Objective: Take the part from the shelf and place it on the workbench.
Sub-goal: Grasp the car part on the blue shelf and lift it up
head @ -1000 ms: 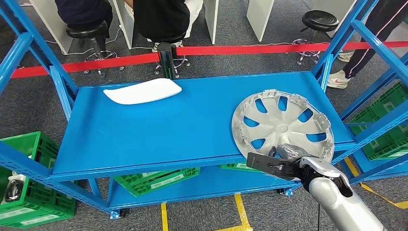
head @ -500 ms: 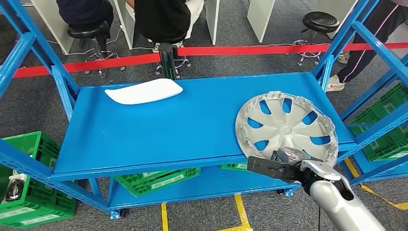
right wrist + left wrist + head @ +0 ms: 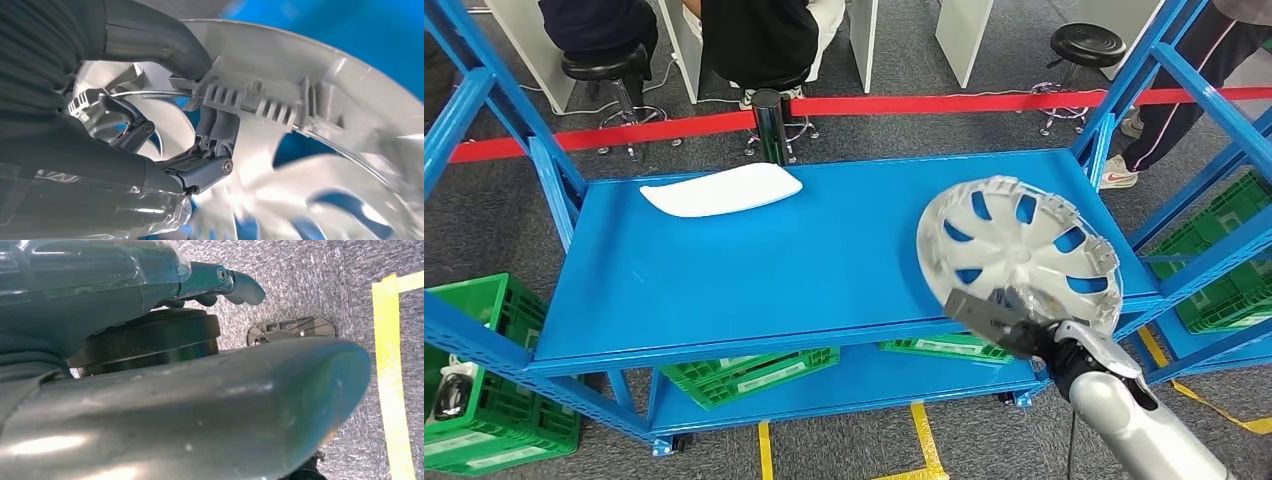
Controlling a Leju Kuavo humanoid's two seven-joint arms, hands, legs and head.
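A silver hubcap (image 3: 1014, 245) with several spoke openings stands tilted at the right end of the blue shelf (image 3: 774, 270), its near edge raised off the deck. My right hand (image 3: 1014, 325) grips that near rim from above and in front. Up close, the thumb presses the ribbed rim of the hubcap (image 3: 310, 60) while the dark fingers (image 3: 210, 150) of the right hand (image 3: 150, 150) curl behind it. My left hand (image 3: 200, 405) hangs over grey floor, with a finger (image 3: 235, 282) stretched out and nothing in it.
A white curved part (image 3: 721, 189) lies at the shelf's far left. Blue uprights frame both ends. Green crates (image 3: 484, 400) sit low at the left, under the shelf (image 3: 744, 370) and at the right (image 3: 1224, 290). Red barrier tape (image 3: 904, 103), stools and people are beyond.
The hubcap's near edge has lifted off the shelf and the part now tilts up, away from me. My right hand has risen with it.
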